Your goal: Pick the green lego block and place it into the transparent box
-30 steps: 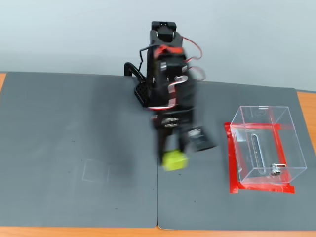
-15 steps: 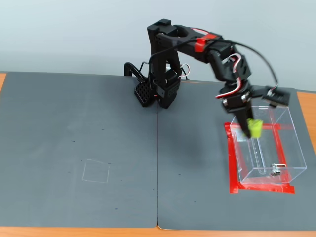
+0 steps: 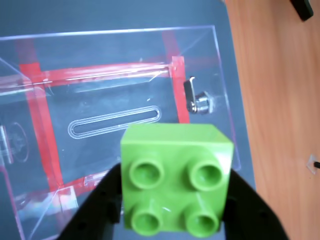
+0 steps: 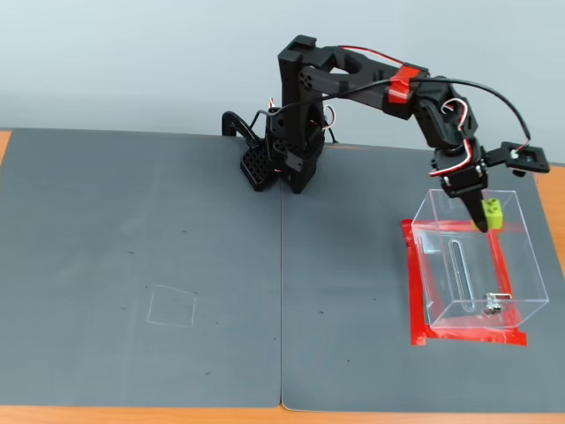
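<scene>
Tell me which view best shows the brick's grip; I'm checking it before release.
The wrist view: the brick is large at the bottom centre of the frame, studs up, a black finger against each side, over the box. The fixed view shows only a small brick at the gripper.

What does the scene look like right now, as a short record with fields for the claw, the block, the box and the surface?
claw: shut on the green block, hanging over the open top of the clear box
green block: lime, four studs, held between the two black fingers, not yet released
clear box: see-through walls, red tape around its base, small metal fitting on one wall, nothing visible inside
surface: dark grey mat on a wooden table
</scene>
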Robot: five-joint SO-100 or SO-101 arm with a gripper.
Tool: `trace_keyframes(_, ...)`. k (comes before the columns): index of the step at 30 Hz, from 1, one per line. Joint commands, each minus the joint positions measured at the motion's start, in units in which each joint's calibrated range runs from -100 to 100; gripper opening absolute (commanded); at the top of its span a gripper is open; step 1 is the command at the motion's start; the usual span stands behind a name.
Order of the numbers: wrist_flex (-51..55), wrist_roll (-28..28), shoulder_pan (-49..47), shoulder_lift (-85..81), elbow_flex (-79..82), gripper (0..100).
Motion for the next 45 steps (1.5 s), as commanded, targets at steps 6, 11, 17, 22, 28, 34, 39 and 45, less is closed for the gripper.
trace_keyframes(6,-1.17,-0.19,-0.55,2.53,-5.19,12)
trace_keyframes(11,-1.17,-0.13,-1.37,2.61,-5.10,15)
trace_keyframes(17,-1.17,-0.08,-1.45,2.61,-4.65,21)
trace_keyframes(22,-1.17,-0.13,-1.75,2.61,-4.47,21)
trace_keyframes(28,-1.17,-0.13,-1.67,2.53,-4.47,21)
trace_keyframes(34,-1.17,-0.13,-1.22,1.77,-4.28,19)
trace_keyframes(39,-1.17,-0.19,0.12,0.92,-4.28,11)
trace_keyframes(45,-1.25,-0.19,3.48,-5.61,-0.39,5)
